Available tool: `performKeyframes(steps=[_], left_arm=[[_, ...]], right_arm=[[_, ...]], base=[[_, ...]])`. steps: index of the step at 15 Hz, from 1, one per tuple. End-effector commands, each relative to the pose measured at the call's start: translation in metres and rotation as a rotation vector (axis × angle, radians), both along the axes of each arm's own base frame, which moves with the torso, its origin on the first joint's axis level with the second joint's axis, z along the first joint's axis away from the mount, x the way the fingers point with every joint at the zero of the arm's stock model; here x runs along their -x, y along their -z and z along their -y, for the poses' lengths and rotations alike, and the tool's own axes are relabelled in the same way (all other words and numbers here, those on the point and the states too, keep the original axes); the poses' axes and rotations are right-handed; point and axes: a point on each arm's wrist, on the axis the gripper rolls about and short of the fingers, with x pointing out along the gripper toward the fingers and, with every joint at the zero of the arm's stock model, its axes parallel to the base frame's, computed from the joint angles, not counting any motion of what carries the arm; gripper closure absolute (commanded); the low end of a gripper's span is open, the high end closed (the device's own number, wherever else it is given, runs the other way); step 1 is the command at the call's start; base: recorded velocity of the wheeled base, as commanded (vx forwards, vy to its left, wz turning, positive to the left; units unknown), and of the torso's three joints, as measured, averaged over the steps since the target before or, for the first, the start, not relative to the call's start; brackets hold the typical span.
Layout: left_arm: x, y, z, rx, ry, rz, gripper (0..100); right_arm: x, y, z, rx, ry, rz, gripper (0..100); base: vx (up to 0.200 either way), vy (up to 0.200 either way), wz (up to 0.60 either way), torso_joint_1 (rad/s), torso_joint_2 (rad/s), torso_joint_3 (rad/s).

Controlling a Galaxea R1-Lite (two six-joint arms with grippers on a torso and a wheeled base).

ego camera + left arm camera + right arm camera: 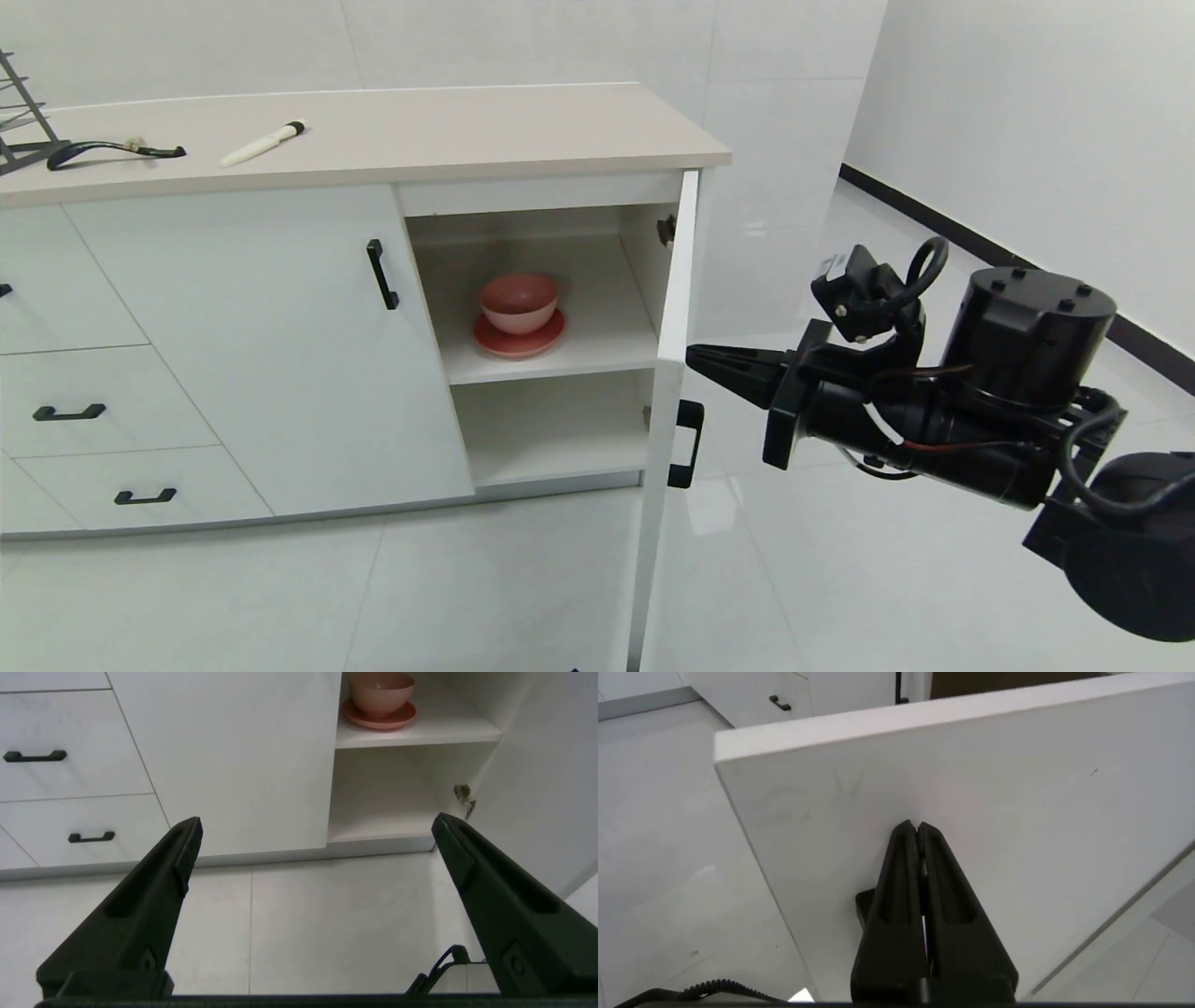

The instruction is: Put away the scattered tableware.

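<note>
Pressure from the right gripper (693, 354), fingers pinched together on nothing, should bear squarely on the open cabinet door (676, 280) at mid-frame, swinging it shut.

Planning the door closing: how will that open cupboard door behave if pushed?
The door looks like a rigid panel, so it should swing on its hinge rather than flex. The shut right pincer may slip on its smooth face.

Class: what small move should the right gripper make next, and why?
Probably press the white cabinet door a little towards closed: the shut right gripper sits with its tips at the door's outer face, and the pink bowl already stands on the pink plate on the upper shelf inside.
</note>
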Motion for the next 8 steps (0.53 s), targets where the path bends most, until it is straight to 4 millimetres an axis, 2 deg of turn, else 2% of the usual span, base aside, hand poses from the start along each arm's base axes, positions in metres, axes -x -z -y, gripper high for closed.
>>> performKeyframes(steps=[1, 4, 8], left_arm=[[0.000, 0.000, 0.000, 0.000, 0.000, 0.000, 0], [0.000, 0.000, 0.000, -0.001, 0.001, 0.000, 0], [0.000, 0.000, 0.000, -0.001, 0.001, 0.000, 0]], right_arm=[[-0.005, 0.005, -0.004, 0.007, -0.001, -0.010, 100], [-0.014, 0.001, -0.016, -0.009, -0.015, 0.010, 100], [-0.020, 0.007, -0.033, -0.009, -0.046, 0.008, 100]], base=[[0.000, 0.000, 0.00, 0.000, 0.00, 0.000], [0.000, 0.000, 0.00, 0.000, 0.00, 0.000], [0.000, 0.000, 0.00, 0.000, 0.00, 0.000]])
